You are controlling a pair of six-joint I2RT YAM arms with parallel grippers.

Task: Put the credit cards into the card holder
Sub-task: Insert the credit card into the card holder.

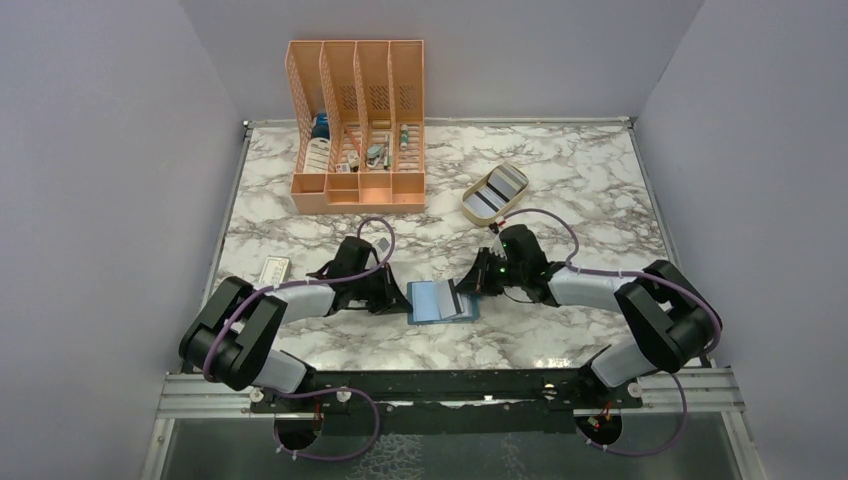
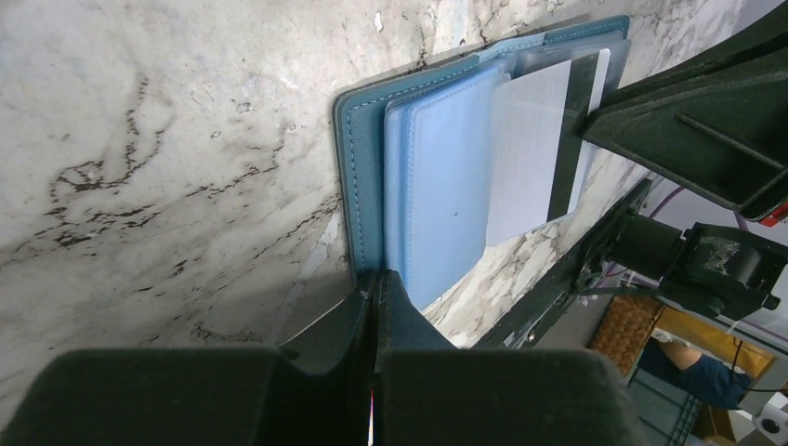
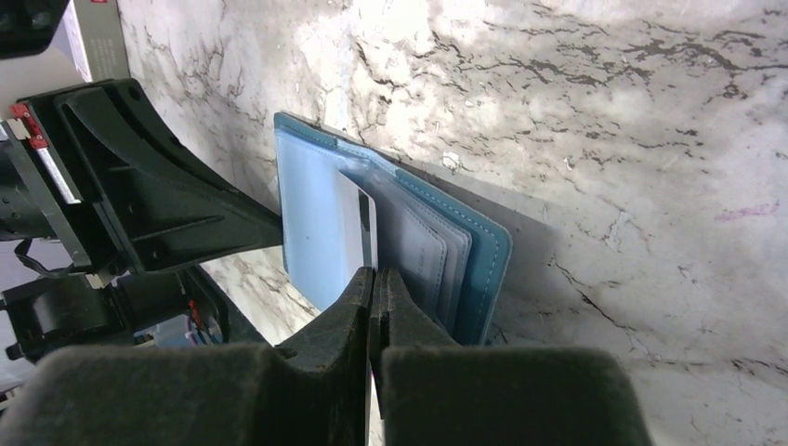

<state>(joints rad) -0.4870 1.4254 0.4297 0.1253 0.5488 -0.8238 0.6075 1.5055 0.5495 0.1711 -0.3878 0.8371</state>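
The teal-blue folding card holder [image 1: 442, 301] lies open on the marble desk [image 1: 560, 180] between the left pincer [image 2: 374, 279] and right pincer [image 3: 374, 275], both pressed together at its edges. The pale dark-striped plastic credit card [image 2: 530, 149] looks part-slotted. It is likely thin, stiff and slick, so push its exposed edge.

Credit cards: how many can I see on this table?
3 at least. One card sits partly inside the card holder, at the right gripper. Two cards seem to overlap in the beige tray further back; more may hide beneath.

card holder [image 1: 440, 301] 1 | file rack [image 1: 357, 196] 1 | tray [image 1: 470, 208] 1 | box [image 1: 274, 269] 1
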